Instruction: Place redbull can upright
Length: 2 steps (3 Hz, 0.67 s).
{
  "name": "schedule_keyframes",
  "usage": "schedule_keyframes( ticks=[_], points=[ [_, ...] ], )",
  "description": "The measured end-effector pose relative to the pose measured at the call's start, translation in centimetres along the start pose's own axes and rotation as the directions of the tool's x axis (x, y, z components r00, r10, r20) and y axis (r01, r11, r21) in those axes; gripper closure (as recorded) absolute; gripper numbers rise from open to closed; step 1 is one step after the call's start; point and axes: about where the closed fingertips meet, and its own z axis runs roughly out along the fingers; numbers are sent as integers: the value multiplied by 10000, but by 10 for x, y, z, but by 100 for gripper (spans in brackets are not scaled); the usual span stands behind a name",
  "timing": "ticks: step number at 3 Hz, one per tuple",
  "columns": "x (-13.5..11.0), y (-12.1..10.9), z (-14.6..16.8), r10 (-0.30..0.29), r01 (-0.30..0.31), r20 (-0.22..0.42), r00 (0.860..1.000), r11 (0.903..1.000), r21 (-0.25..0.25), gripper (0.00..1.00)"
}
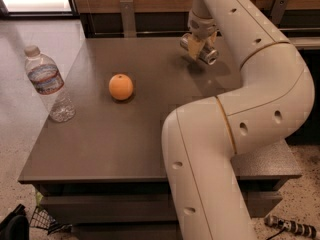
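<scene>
We see the gripper (199, 50) at the far side of the table (125, 139), right of centre, hanging from an arm (260, 99) whose upper part is cut off by the top edge. Its tan fingers (194, 46) are clamped around the redbull can (209, 56), which lies sideways with its shiny round end facing us and to the right. The fingers cover much of the can's body. We cannot tell whether the can touches the tabletop; a shadow lies just beneath it. The arm's big elbow hides the table's right part. An orange (121, 87) sits well apart to the left, and a water bottle (49, 84) stands upright near the left edge.
</scene>
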Motion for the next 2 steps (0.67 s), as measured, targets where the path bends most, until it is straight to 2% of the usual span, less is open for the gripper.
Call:
schedule_keyframes(
  ticks=[1, 2],
  points=[
    [17, -16, -20, 247, -243, -79, 9997, 9987, 457, 100],
    [25, -29, -38, 217, -242, 366, 9991, 9973, 698, 100]
  ],
)
